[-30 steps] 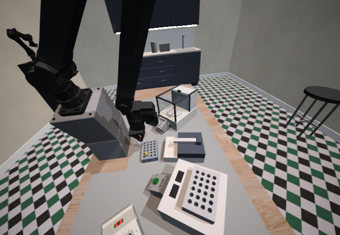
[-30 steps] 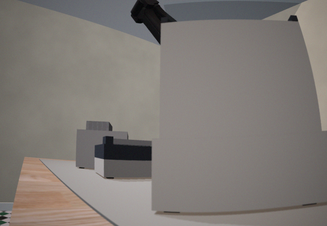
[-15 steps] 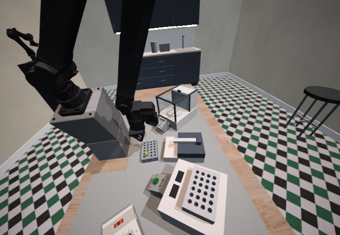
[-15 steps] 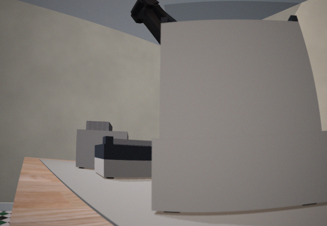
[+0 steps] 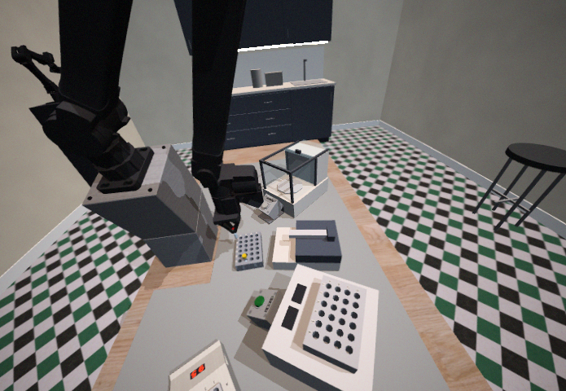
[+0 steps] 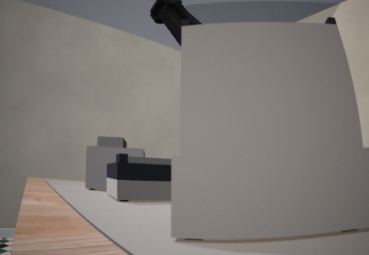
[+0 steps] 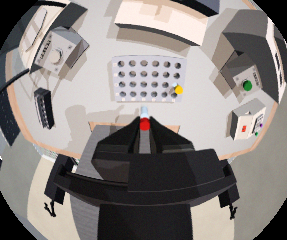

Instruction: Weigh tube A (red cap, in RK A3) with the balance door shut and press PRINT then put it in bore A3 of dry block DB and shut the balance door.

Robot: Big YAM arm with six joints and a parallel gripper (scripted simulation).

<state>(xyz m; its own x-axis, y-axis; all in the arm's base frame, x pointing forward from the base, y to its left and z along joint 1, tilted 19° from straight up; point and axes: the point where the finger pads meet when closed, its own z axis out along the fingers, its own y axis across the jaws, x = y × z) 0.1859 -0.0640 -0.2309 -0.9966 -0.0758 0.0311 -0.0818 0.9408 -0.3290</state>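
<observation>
1. The wrist view looks straight down past the hand (image 7: pixel 145 127), which is closed to a narrow gap on tube A (image 7: pixel 145 122); the red cap sits between the black fingers and a short pale length of tube points away below it.
2. In that view the tube hangs above the surface (image 7: pixel 197 110), just near of the tube rack RK (image 7: pixel 125 87) and apart from its top face. A yellow-capped tube (image 7: pixel 179 90) stands in a bore at the rack's right end.
3. The top view shows the same grip from the side: the hand (image 5: pixel 232 227) points down with a spot of red at its tip, just above the far corner of the rack (image 5: pixel 256 262), clear of the bores.
4. Only the top view shows the balance BAL (image 5: pixel 309 191) plainly: a glass box on a white base, its top pane slid toward the back so the front part stands uncovered, the pan bare.
5. The top view also gives the spectrophotometer SP (image 5: pixel 318 244) beside the rack, the mixer MX (image 5: pixel 269 308) with its green knob, and the dry block DB (image 5: pixel 365 318) with dark bores.
6. The exterior view shows neither hand nor tube; a large pale block (image 6: pixel 268 129) fills it, with a piece of the arm (image 6: pixel 172 17) above.
</observation>
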